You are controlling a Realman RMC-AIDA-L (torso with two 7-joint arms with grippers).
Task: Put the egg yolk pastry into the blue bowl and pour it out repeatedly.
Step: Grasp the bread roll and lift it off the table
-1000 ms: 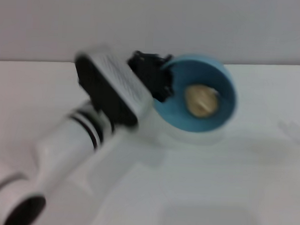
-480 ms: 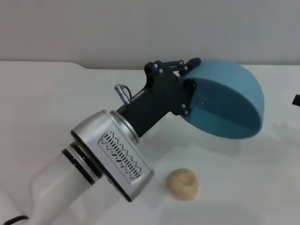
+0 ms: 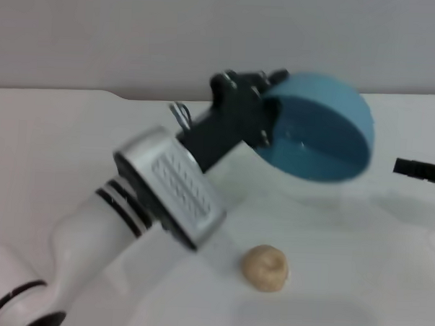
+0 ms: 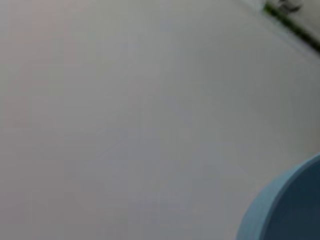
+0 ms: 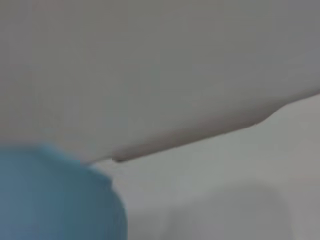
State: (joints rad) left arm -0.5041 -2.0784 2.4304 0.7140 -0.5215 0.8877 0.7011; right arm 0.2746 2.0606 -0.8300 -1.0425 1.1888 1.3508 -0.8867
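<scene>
Pastry (image 3: 265, 267) lies on the white bench (image 3: 52, 141), below and nearer than the left gripper (image 3: 267, 100). That gripper clamps the rim of the blue bowl (image 3: 321, 131), held tilted aloft. Right gripper (image 3: 419, 170): grip cannot be told, at the far right edge.

The white table (image 3: 45, 148) is bare and open on its left side, from nine o'clock up to eleven o'clock. In the middle, the big left arm (image 3: 128, 217) runs from seven o'clock up toward one o'clock and blocks that way. Its left gripper (image 3: 267, 89) holds the blue bowl (image 3: 323, 135) tipped up in the air, filling the room there. Under the bowl the table is open. The egg yolk pastry (image 3: 265, 267) sits alone at five o'clock, with free space all around it. The right gripper (image 3: 419, 170) pokes in at three o'clock.
</scene>
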